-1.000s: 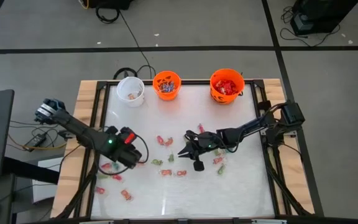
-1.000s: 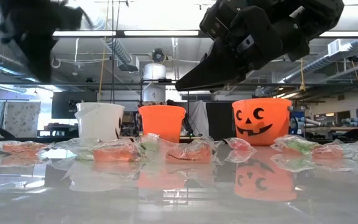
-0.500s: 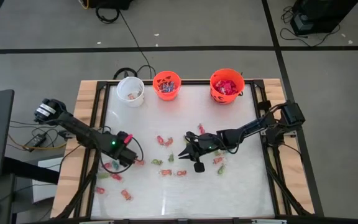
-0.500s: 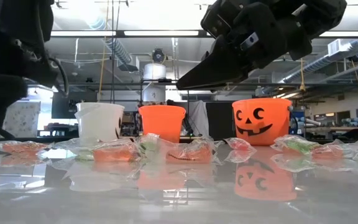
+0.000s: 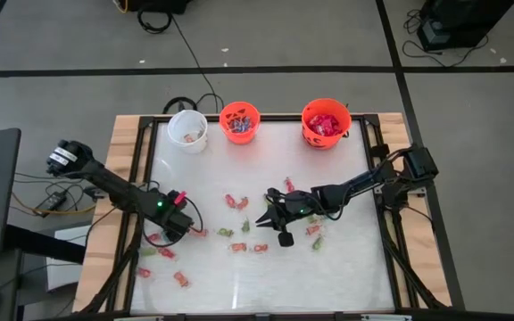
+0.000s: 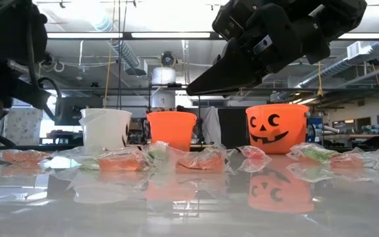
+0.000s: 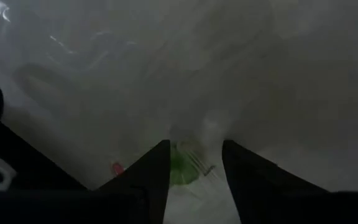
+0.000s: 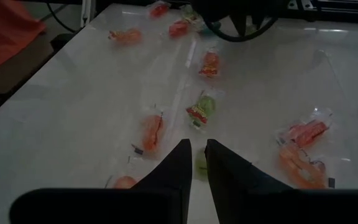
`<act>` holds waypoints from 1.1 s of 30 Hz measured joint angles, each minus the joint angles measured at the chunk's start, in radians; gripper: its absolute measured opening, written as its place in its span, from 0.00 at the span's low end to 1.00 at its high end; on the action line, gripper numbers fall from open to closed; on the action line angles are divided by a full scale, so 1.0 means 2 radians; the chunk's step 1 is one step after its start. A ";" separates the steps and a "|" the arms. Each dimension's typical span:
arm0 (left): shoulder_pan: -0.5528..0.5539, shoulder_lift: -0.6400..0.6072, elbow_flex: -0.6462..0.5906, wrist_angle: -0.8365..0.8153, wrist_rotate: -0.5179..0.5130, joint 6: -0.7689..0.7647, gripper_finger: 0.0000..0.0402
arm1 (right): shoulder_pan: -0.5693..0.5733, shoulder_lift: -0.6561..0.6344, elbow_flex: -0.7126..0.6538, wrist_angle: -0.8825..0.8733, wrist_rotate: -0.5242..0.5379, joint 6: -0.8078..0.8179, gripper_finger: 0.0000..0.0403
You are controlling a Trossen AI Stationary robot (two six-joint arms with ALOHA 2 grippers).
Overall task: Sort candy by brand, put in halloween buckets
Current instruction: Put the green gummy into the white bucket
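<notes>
Three halloween buckets stand along the far edge: a white one point(image 5: 187, 129), a small orange one point(image 5: 239, 121) and a larger orange one point(image 5: 326, 122), each with candy inside. Loose candy point(image 5: 236, 202) in clear packets lies scattered over the white table. My left gripper point(image 7: 194, 144) points down at the table's left, open, with its fingers on either side of a green candy point(image 7: 180, 168) lying there. My right gripper point(image 8: 197, 144) hangs above the table's middle. It slants toward the left and is slightly open above a pale green candy point(image 8: 201, 165). My left gripper has a finger point(image 7: 151, 171) on each side of the green candy's clear packet, coming from above. I cannot tell whether the fingers touch it. My right gripper holds nothing between its two fingers. The pale green piece lies on the table below, partly hidden by them in my right wrist view.
More packets point(image 5: 315, 232) lie near the left front corner point(image 5: 181, 279) and under the right arm. The wooden table frame point(image 5: 123, 178) runs along the left side. Bare white surface lies toward the near edge point(image 5: 328, 276).
My left gripper has come down toward the table and a little toward its near left, tipping until it points almost straight down over the green candy.
</notes>
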 joint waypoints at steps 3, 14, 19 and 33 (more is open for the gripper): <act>0.000 0.001 0.002 0.001 0.003 -0.014 0.32 | 0.000 0.000 0.000 0.000 0.000 0.000 0.15; 0.039 0.003 0.086 0.002 -0.058 0.053 0.03 | 0.000 0.000 0.000 0.001 0.000 0.000 0.15; 0.096 0.003 0.179 -0.031 -0.138 0.160 0.01 | -0.001 0.000 0.011 0.000 0.000 0.000 0.15; 0.390 0.002 0.271 0.024 -0.173 0.465 0.00 | 0.000 0.000 0.022 -0.023 -0.017 0.013 0.15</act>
